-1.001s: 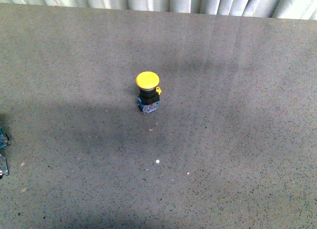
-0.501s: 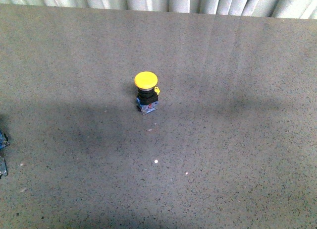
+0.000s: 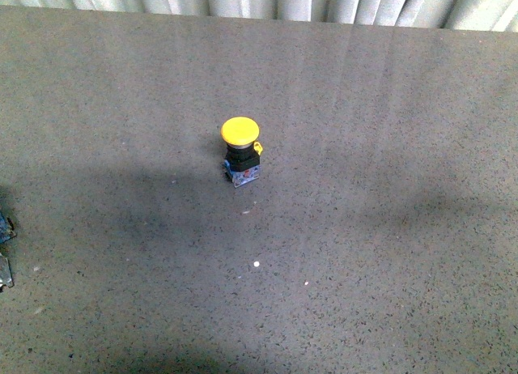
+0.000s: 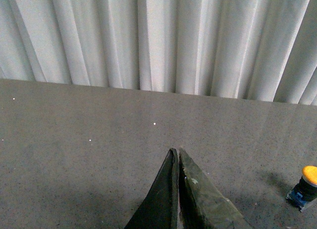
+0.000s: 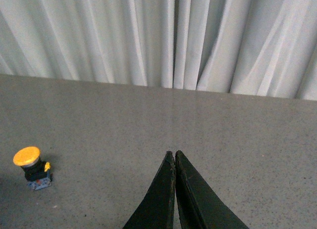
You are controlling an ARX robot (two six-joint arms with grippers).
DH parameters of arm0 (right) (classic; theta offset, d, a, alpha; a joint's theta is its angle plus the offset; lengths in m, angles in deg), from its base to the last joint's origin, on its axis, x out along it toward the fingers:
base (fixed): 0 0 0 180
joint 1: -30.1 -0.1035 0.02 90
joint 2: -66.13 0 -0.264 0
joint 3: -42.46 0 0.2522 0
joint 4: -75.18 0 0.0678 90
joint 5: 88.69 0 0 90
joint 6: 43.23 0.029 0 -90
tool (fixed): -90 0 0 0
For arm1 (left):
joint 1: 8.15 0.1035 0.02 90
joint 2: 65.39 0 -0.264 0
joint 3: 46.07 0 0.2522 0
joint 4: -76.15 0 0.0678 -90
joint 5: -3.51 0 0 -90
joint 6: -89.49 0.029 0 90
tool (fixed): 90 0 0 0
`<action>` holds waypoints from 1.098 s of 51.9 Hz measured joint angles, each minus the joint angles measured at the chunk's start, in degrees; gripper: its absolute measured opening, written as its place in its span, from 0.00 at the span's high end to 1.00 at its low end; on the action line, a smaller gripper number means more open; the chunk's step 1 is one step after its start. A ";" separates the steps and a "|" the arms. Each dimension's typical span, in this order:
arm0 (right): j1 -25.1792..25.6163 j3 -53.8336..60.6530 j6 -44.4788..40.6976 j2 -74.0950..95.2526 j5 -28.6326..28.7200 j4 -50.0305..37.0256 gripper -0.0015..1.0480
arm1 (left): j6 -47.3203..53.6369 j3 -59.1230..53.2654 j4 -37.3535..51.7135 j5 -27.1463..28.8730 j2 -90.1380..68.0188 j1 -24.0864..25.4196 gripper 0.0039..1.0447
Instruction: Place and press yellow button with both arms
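Both claws, left claw (image 4: pixel 177 154) and right claw (image 5: pixel 175 155), are pinched closed and empty, well apart from the yellow button (image 3: pixel 241 152) standing upright at the front view's centre on the bench (image 3: pixel 388 228); press squarely down on its cap.

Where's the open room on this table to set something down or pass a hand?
Nearly everywhere: the grey table is bare right of the yellow button, in front of it, and behind it up to the white curtain. Only the left edge has something, a small blue-and-metal item.
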 joint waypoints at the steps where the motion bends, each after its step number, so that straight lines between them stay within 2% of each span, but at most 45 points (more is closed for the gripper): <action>1: 0.02 0.00 -0.02 -0.92 -0.04 0.70 0.99 | -0.02 0.00 0.00 0.02 0.00 0.00 0.99; 29: 0.07 0.04 -0.02 -19.69 0.02 18.27 0.99 | 0.00 0.00 0.00 0.00 0.00 0.00 0.99; 57: 0.07 0.04 -0.02 -28.57 0.00 27.17 0.99 | 0.00 0.00 0.00 0.00 0.00 0.00 0.99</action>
